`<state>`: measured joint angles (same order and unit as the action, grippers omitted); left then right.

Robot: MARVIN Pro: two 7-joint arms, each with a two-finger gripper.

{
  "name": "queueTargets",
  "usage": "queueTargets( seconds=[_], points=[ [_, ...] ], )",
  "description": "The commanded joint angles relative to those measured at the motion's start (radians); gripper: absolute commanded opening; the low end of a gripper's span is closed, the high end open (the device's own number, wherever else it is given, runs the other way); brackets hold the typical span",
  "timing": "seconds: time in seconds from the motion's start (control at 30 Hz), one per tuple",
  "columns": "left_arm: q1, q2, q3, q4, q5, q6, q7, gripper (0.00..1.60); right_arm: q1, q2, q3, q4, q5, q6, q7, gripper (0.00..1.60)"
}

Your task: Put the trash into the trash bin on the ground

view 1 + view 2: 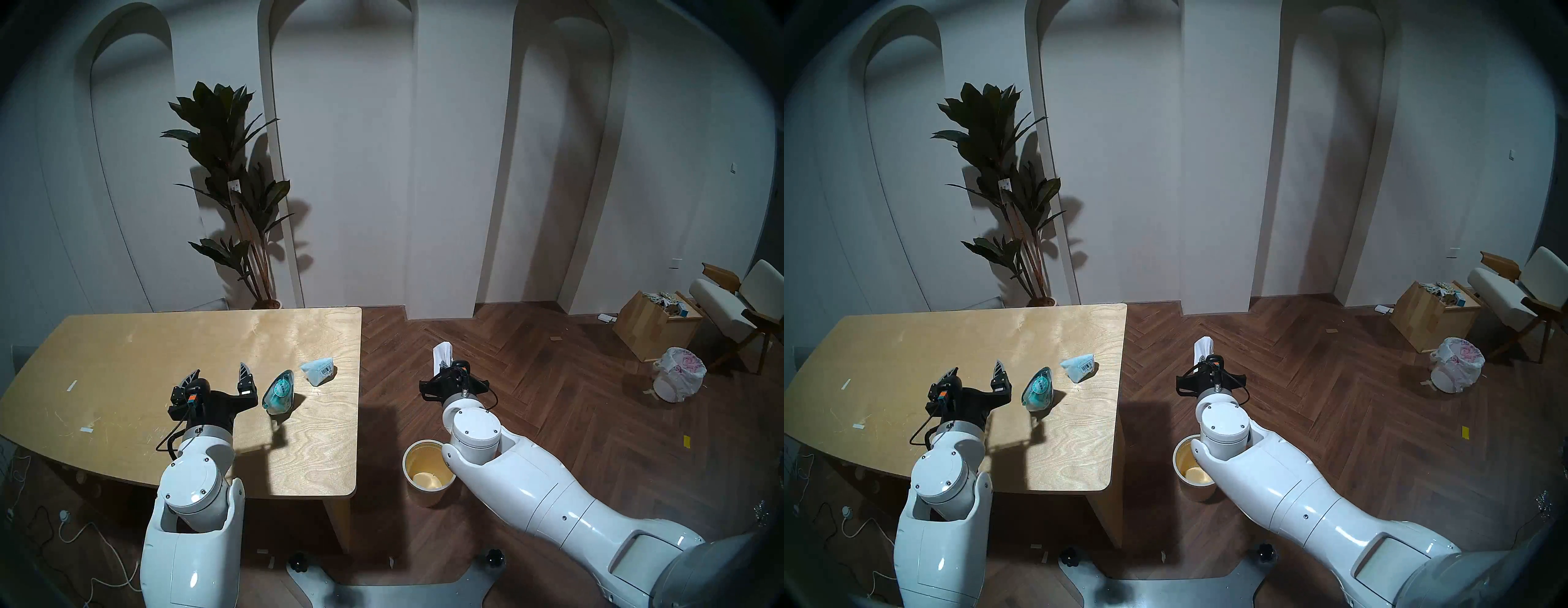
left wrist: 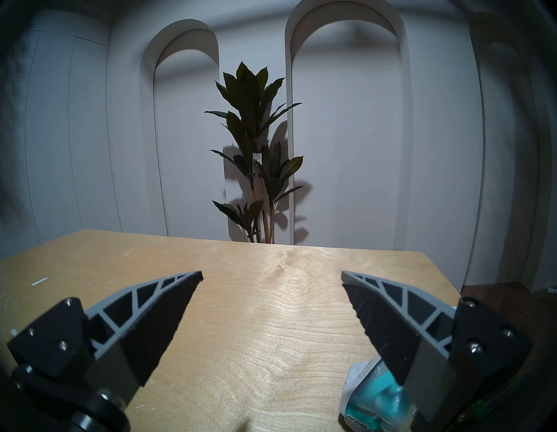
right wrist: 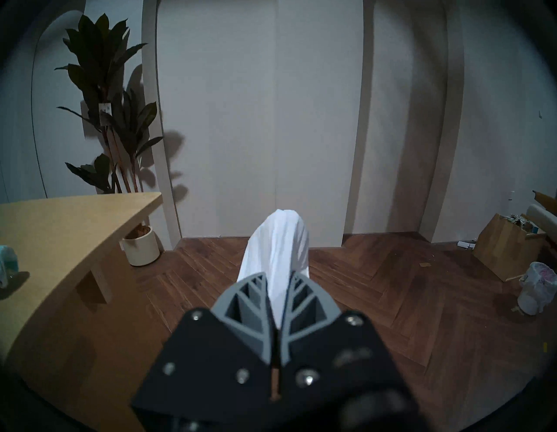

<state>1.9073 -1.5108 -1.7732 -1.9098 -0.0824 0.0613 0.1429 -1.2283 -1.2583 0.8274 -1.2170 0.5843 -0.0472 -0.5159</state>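
A teal-and-clear blister pack [image 1: 278, 390] and a pale blue barcoded packet [image 1: 319, 369] lie on the wooden table [image 1: 127, 339] near its right edge. My left gripper [image 1: 219, 372] is open and empty above the table, just left of the blister pack, which shows by the right finger in the left wrist view [image 2: 375, 401]. My right gripper [image 1: 446, 366] is shut on a white wrapper [image 3: 278, 250] and holds it in the air over the floor, right of the table. The cream-white trash bin [image 1: 418, 456] stands on the floor below my right forearm, partly hidden by it.
A potted plant [image 1: 237, 187] stands behind the table. At the far right are a wooden box [image 1: 653, 329], a white bin with a pink-printed bag [image 1: 679, 373] and a chair [image 1: 738, 310]. Cables lie on the floor at lower left.
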Motion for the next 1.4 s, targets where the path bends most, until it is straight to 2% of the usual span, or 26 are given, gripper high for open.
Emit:
queueTargets(
  seconds=[0.0, 0.07, 0.1, 0.17, 0.2, 0.27, 0.4, 0.43, 0.5, 0.6, 0.67, 0.97, 1.03, 1.37],
  points=[
    [-0.008, 0.002, -0.001, -0.019, 0.002, -0.009, 0.002, 1.60, 0.093, -0.058, -0.011, 0.123, -0.020, -0.065, 0.063, 0.00],
    [-0.008, 0.002, -0.001, -0.019, 0.002, -0.008, 0.002, 1.60, 0.096, -0.069, -0.013, 0.154, -0.026, -0.090, 0.066, 0.00],
    [-0.008, 0.002, -0.001, -0.019, 0.002, -0.008, 0.002, 1.60, 0.105, -0.092, -0.008, 0.202, -0.017, -0.111, 0.076, 0.00],
    [-0.008, 0.002, -0.001, -0.019, 0.001, -0.008, 0.002, 1.60, 0.111, -0.101, -0.006, 0.219, -0.013, -0.121, 0.082, 0.00],
    [-0.008, 0.002, 0.000, -0.018, 0.001, -0.008, 0.002, 1.60, 0.132, -0.125, -0.013, 0.267, -0.025, -0.143, 0.084, 0.00],
    [-0.009, 0.003, 0.000, -0.018, 0.001, -0.008, 0.002, 1.60, 0.139, -0.132, -0.015, 0.279, -0.025, -0.143, 0.086, 0.00],
    [-0.009, 0.003, 0.000, -0.018, 0.000, -0.008, 0.002, 1.60, 0.183, -0.177, -0.024, 0.389, -0.033, -0.173, 0.104, 0.00],
    [-0.009, 0.003, 0.000, -0.018, 0.000, -0.008, 0.002, 1.60, 0.183, -0.177, -0.024, 0.389, -0.033, -0.173, 0.104, 0.00],
    [-0.009, 0.004, 0.000, -0.018, 0.000, -0.008, 0.003, 1.60, 0.210, -0.204, -0.029, 0.466, -0.038, -0.201, 0.123, 0.00],
    [-0.008, 0.004, 0.000, -0.018, 0.000, -0.008, 0.003, 1.60, 0.221, -0.214, -0.031, 0.501, -0.040, -0.212, 0.129, 0.00],
    [-0.008, 0.004, 0.000, -0.018, 0.000, -0.008, 0.003, 1.60, 0.245, -0.240, -0.030, 0.578, -0.039, -0.239, 0.143, 0.00],
    [-0.008, 0.005, 0.001, -0.018, -0.001, -0.008, 0.004, 1.60, 0.286, -0.283, -0.023, 0.713, -0.037, -0.307, 0.171, 0.00],
    [-0.008, 0.005, 0.001, -0.019, -0.001, -0.008, 0.004, 1.60, 0.301, -0.301, -0.016, 0.766, -0.033, -0.330, 0.185, 0.00],
    [-0.008, 0.006, 0.001, -0.019, -0.002, -0.008, 0.005, 1.60, 0.336, -0.338, -0.003, 0.873, -0.032, -0.371, 0.219, 0.00]
  ],
)
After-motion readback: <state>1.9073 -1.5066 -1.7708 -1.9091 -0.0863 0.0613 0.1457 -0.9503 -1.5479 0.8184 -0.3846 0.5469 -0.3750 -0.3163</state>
